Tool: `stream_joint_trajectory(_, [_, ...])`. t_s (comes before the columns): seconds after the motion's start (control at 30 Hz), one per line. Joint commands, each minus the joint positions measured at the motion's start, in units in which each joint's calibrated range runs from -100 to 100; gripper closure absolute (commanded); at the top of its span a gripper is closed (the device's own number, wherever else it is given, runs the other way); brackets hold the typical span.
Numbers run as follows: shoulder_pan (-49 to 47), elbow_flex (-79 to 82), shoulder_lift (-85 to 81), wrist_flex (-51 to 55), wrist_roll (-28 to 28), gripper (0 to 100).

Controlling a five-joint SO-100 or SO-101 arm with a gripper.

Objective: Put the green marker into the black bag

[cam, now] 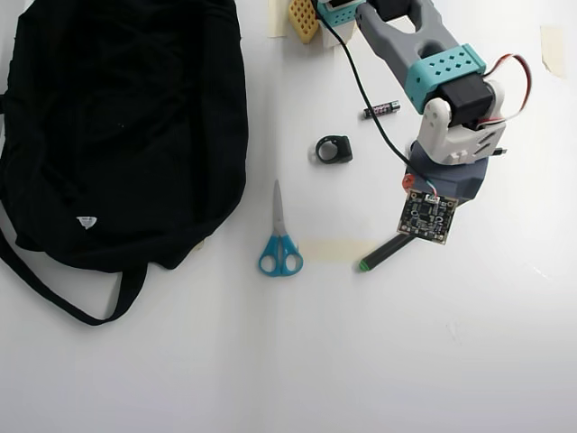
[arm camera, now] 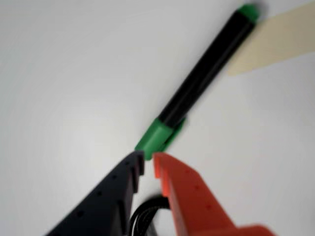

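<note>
The green marker (arm camera: pixel 206 69) lies on the white table with its black barrel running to the upper right and its green cap (arm camera: pixel 158 135) nearest me. My gripper (arm camera: pixel 148 160) has a black and an orange finger with only a narrow gap between them; the tips sit right at the cap's end and nothing shows between them. In the overhead view the marker (cam: pixel 383 253) sticks out from under my wrist, small green end to the lower left, and the fingers are hidden under the arm (cam: pixel 451 135). The black bag (cam: pixel 126 126) lies far to the left, with its strap (cam: pixel 54 293) trailing below.
Blue-handled scissors (cam: pixel 279 239) lie between bag and marker. A beige tape strip (cam: pixel 334 250) sits next to the marker's far end and also shows in the wrist view (arm camera: pixel 280 42). A small black ring-shaped part (cam: pixel 334 149) and a battery (cam: pixel 380 109) lie near the arm.
</note>
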Motion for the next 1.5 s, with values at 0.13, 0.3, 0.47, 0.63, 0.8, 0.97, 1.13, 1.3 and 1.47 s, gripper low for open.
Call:
stream_joint_trajectory(0.13, [0.4,-1.3,-0.7,0.3,-0.1,98])
stream_joint_trajectory(0.3, [1.4,0.5,-0.6,-0.7,-0.3,98])
stream_joint_trajectory(0.47, [1.5,0.5,0.4,-0.9,-0.4,98])
stream_joint_trajectory(0.63, [1.2,0.4,0.8,-3.3,-3.1,98])
stream_joint_trajectory(0.8, [0.1,0.5,0.9,-4.6,-2.5,98])
stream_joint_trajectory(0.97, [-0.5,1.1,1.9,-4.9,-1.2,98])
stream_joint_trajectory(1.13, [-0.7,1.1,1.9,-6.3,-1.2,98])
stream_joint_trajectory(1.3, [-1.1,1.1,2.5,-6.6,0.9,98])
stream_joint_trajectory(1.47, [-2.0,0.7,4.0,-7.5,2.2,98])
